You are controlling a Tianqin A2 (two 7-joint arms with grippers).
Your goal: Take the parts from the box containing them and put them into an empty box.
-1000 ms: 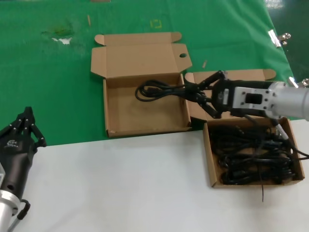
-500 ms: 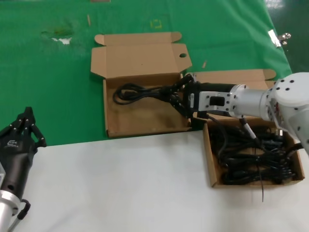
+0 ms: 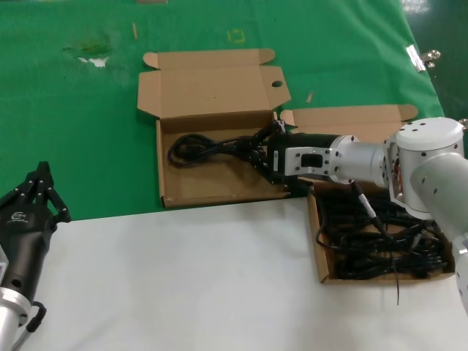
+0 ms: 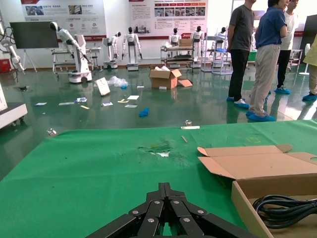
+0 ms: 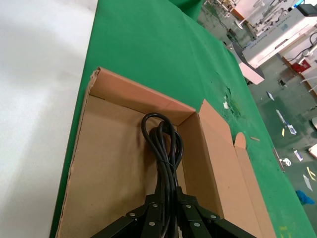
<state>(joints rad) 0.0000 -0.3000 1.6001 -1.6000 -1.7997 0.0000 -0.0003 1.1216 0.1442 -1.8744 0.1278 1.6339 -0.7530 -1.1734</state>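
A: Where is the cord, and what holds it?

B: The right claw point(image 3: 262, 155), centre of the head view, is clenched on one coiled power cord point(image 3: 208, 147), which lies along the far side of the receiving box point(image 3: 175, 191) at centre-left. The remaining cords point(image 3: 380, 241) fill the source box point(image 3: 322, 272) at lower right. The left claw point(image 3: 35, 191) is parked at lower left above the white counter point(image 3: 183, 278); its fingers look drawn together, though the wrist view is partial.

A: What could go wrong?

B: Probably snagging. If the claw opens while a loop is pinched between its fingers, pulling back could drag the cord over the near wall. The arm also crosses the source box's lid point(image 3: 344, 115) and may knock it.
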